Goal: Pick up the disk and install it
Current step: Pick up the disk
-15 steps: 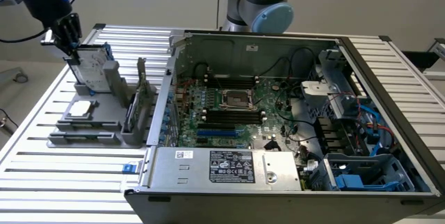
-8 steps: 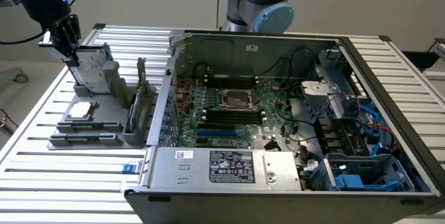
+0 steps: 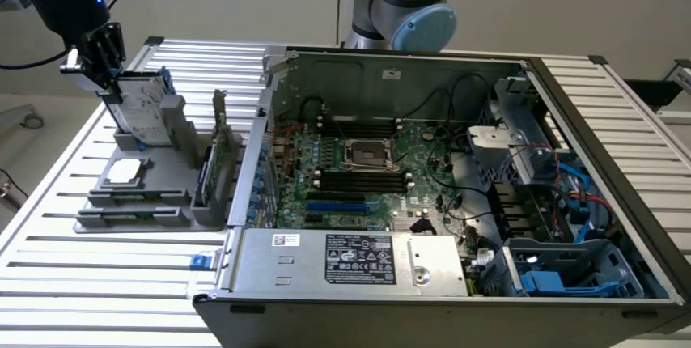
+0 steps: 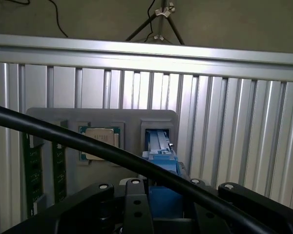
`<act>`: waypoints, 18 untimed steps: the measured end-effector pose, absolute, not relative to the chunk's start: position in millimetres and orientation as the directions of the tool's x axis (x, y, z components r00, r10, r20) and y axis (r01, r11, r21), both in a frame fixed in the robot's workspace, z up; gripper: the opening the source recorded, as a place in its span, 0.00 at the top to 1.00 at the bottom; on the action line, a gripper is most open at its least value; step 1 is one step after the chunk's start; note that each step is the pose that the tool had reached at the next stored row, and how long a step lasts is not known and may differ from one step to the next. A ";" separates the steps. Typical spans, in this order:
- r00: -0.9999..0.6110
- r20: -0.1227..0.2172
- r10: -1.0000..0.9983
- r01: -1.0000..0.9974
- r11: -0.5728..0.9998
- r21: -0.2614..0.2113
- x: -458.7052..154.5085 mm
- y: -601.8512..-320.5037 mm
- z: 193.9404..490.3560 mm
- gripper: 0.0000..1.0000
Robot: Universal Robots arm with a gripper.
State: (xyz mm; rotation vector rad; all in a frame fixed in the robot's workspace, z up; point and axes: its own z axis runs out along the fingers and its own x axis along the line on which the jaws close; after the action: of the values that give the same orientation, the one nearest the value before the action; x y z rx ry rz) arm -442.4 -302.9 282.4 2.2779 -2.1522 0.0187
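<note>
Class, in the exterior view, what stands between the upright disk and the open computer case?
A circuit card stands on edge in a slot of the grey holder, between the disk and the computer case wall; the exterior view shows it.

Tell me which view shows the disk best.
The exterior view: the disk stands upright in the grey holder, broad silver side visible. The wrist view gives its blue edge end-on, partly behind a black cable.
</note>
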 end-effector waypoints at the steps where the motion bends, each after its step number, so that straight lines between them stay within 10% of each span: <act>1: 0.057 0.014 -0.998 -0.998 -0.057 -0.003 -442.4 -302.9 282.4 0.67; 18: 0.057 0.014 -0.998 -0.998 -0.057 -0.003 -442.4 -302.9 304.6 0.67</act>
State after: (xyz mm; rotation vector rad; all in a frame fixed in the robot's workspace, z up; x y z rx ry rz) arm -442.4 -302.9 304.6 2.2777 -2.1520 0.0192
